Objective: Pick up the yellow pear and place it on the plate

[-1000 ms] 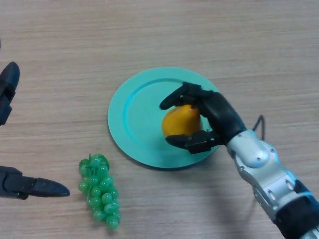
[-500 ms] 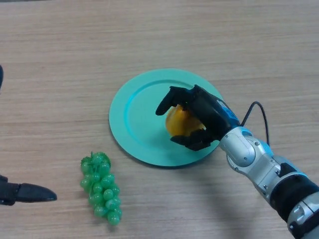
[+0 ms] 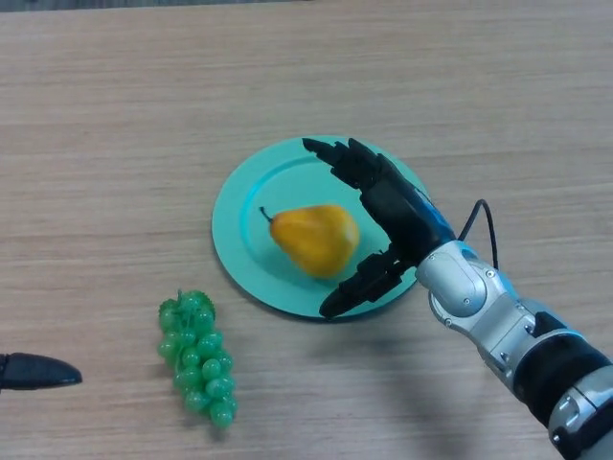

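Lying on the plate point(image 3: 244, 196), pear point(image 3: 315, 240) beside right hand point(image 3: 393, 216).

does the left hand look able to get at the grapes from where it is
Probably yes. The left hand shows only at the view's left edge, and bare table lies between it and the green grapes; nothing blocks the way.

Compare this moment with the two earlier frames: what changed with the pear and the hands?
The right hand has let go of the yellow pear, which now lies free on the teal plate. The left hand has slid further out at the left edge. The green grapes stayed put.
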### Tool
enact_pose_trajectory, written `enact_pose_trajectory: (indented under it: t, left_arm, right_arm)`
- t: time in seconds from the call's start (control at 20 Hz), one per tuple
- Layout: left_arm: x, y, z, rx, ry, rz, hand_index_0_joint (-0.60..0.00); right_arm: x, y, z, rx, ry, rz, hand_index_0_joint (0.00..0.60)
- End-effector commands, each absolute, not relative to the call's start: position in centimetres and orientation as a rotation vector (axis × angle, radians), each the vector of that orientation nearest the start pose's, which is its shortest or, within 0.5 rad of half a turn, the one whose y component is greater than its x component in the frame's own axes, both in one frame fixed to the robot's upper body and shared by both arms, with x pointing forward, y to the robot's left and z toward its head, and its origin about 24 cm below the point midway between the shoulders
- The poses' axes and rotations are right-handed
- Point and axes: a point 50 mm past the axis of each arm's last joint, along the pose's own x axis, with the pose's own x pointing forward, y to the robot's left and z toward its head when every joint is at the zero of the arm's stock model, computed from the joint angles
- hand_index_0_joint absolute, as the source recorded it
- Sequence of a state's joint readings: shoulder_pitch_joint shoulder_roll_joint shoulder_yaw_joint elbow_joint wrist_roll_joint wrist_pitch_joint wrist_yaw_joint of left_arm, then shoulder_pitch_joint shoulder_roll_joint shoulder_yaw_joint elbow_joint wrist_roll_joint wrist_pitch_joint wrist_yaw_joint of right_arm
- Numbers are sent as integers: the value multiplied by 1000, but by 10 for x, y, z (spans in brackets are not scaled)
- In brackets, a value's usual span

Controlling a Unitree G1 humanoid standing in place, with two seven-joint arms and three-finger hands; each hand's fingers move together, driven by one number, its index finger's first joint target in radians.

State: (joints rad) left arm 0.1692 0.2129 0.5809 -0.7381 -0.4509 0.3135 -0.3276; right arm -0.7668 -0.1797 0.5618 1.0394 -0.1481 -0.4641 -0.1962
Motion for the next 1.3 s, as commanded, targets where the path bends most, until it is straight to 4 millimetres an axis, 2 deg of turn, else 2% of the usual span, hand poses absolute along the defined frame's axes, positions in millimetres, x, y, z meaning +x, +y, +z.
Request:
enact_pose_trajectory:
  t: [0.05, 0.25, 0.6, 0.85, 1.15, 1.3]
  left_arm:
    - [161, 254, 201, 148, -532, -1, 0]
    - [161, 254, 200, 150, -536, 0, 0]
    - [173, 239, 199, 147, -545, -62, 0]
    - [186, 223, 199, 141, -548, -113, 0]
    - [201, 204, 195, 159, -458, -191, 0]
    - [207, 201, 196, 79, -409, -208, 0]
  right_arm:
    - [369, -75, 118, -507, -447, 316, 0]
    - [358, -86, 133, -384, -423, 341, 0]
    - [316, -114, 158, -184, -365, 354, 0]
    - [286, -136, 166, -145, -344, 339, 0]
    - [253, -165, 173, -116, -362, 246, 0]
    - [236, -175, 178, -89, -377, 200, 0]
